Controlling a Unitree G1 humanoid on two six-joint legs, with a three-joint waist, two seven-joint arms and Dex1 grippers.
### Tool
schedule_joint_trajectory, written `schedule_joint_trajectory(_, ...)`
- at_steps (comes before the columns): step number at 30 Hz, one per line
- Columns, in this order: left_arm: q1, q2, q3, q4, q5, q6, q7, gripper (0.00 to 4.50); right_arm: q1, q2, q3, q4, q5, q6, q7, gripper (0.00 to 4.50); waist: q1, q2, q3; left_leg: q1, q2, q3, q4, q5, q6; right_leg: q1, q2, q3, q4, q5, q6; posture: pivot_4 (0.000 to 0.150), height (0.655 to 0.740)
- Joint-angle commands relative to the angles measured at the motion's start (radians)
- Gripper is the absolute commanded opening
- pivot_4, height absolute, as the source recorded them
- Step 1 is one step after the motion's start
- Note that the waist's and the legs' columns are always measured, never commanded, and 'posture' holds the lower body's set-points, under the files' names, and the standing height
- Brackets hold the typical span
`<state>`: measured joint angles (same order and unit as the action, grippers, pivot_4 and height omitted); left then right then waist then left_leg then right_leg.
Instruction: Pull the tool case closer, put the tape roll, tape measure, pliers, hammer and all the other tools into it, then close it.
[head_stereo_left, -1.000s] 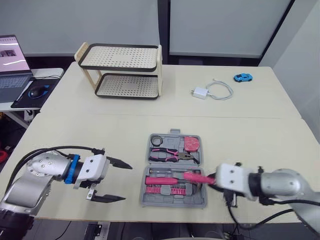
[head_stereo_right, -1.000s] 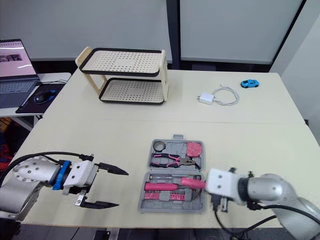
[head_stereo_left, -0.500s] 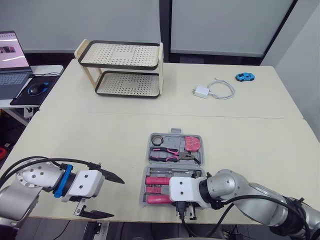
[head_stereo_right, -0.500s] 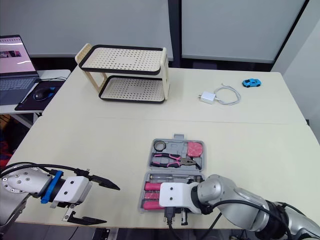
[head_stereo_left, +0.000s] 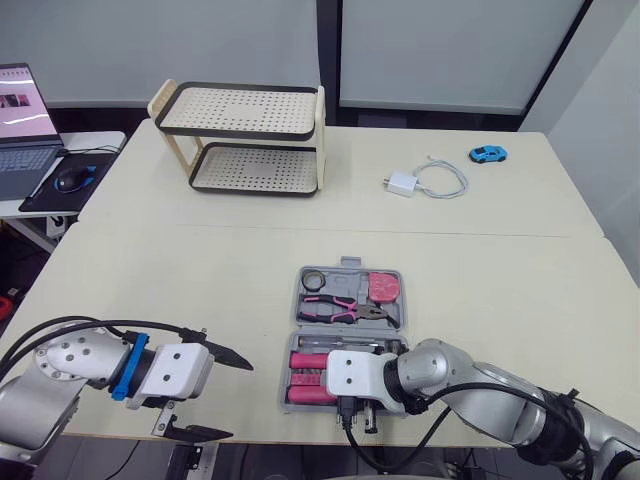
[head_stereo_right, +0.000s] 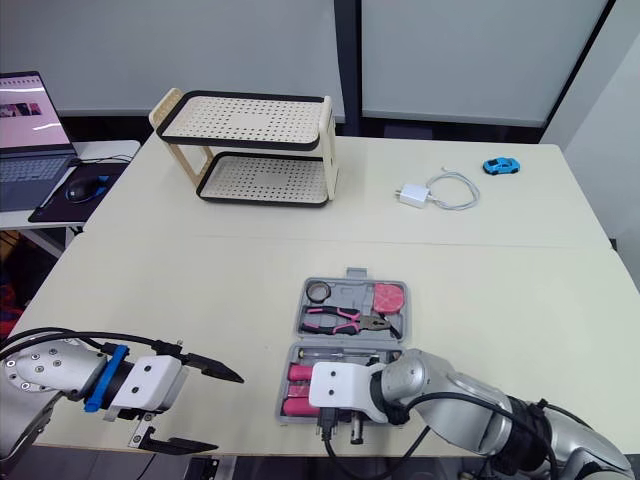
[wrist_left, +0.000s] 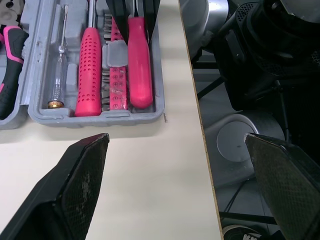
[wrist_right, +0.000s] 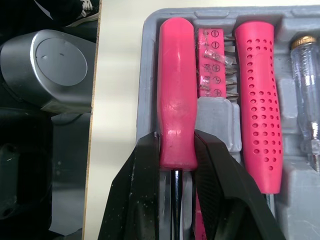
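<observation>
The case is moulded in matt grey plastic. A smooth handle is finished in glossy pink plastic; a second handle is dimpled. The fingers are finely grained, matt black.

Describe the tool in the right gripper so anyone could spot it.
In the open grey tool case at the front of the table, take the nearest row. The right gripper clasps the smooth pink handle; the dimpled handle lies beyond the bit strip.
</observation>
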<state>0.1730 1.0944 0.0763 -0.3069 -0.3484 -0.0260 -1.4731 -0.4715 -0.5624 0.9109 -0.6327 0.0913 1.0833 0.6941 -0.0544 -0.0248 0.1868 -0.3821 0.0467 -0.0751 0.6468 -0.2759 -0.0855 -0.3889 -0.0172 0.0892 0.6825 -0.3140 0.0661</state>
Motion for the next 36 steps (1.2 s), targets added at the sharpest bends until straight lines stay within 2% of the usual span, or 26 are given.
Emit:
schedule_joint_trajectory(1,0.006,0.009,0.024,-0.026,-0.01,0.005,0.007,4.5,-0.009,0.01,0.009,-0.012,-0.012,-0.024,-0.006,0.66,0.0,0.0,0.0,0.0,0.0,0.0,0.0,0.0,0.0,0.0,0.0,0.0,0.0,0.0,0.0,0.15,0.735)
schedule_joint_trajectory(6,0.002,0.007,0.022,-0.023,-0.008,0.004,0.013,4.5,-0.005,0.018,0.003,-0.005,-0.002,-0.026,-0.008,0.66,-0.001,0.0,0.0,0.0,0.0,0.0,0.0,0.0,0.0,0.0,0.0,0.0,0.0,0.0,0.0,0.15,0.735)
schedule_joint_trajectory(8,-0.002,0.007,0.019,-0.02,-0.006,0.003,0.016,4.5,-0.003,0.028,-0.015,-0.01,0.007,-0.027,-0.01,1.39,-0.001,0.0,0.0,0.0,0.0,0.0,0.0,0.0,0.0,0.0,0.0,0.0,0.0,0.0,0.0,0.15,0.735)
schedule_joint_trajectory(13,-0.016,0.006,0.009,-0.011,-0.003,0.004,0.018,4.5,-0.024,0.042,-0.098,-0.051,0.061,-0.007,0.022,2.46,-0.002,0.0,0.0,0.0,0.0,-0.001,0.0,0.0,0.0,0.0,0.0,-0.001,0.001,0.0,0.0,0.15,0.735)
schedule_joint_trajectory(18,-0.034,-0.001,-0.001,-0.002,-0.002,0.005,0.024,4.5,-0.027,0.005,-0.16,-0.092,0.111,-0.031,0.066,2.46,-0.001,0.0,0.0,0.0,0.0,-0.001,0.0,0.0,0.0,0.001,0.0,-0.001,0.0,0.0,0.0,0.15,0.735)
schedule_joint_trajectory(22,-0.038,-0.006,-0.004,-0.001,-0.002,0.007,0.028,4.5,-0.018,-0.032,-0.138,-0.066,0.089,-0.09,0.078,1.74,-0.002,0.0,0.0,0.0,0.0,-0.002,0.0,0.0,0.0,0.001,0.0,-0.002,0.001,0.0,0.0,0.15,0.735)
schedule_joint_trajectory(30,-0.035,-0.009,-0.001,-0.006,-0.004,0.016,0.036,4.5,0.013,-0.049,-0.057,0.011,0.028,-0.198,0.093,0.03,-0.002,0.0,0.0,0.0,0.0,-0.002,0.0,0.0,0.0,0.001,0.0,-0.002,0.001,0.0,0.0,0.15,0.735)
schedule_joint_trajectory(36,-0.031,-0.008,0.0,-0.01,-0.005,0.021,0.039,4.5,0.029,-0.047,-0.031,0.057,-0.014,-0.227,0.103,0.03,-0.002,0.0,0.0,0.0,0.0,-0.002,0.001,0.0,0.0,0.001,0.0,-0.002,0.001,0.0,0.0,0.15,0.735)
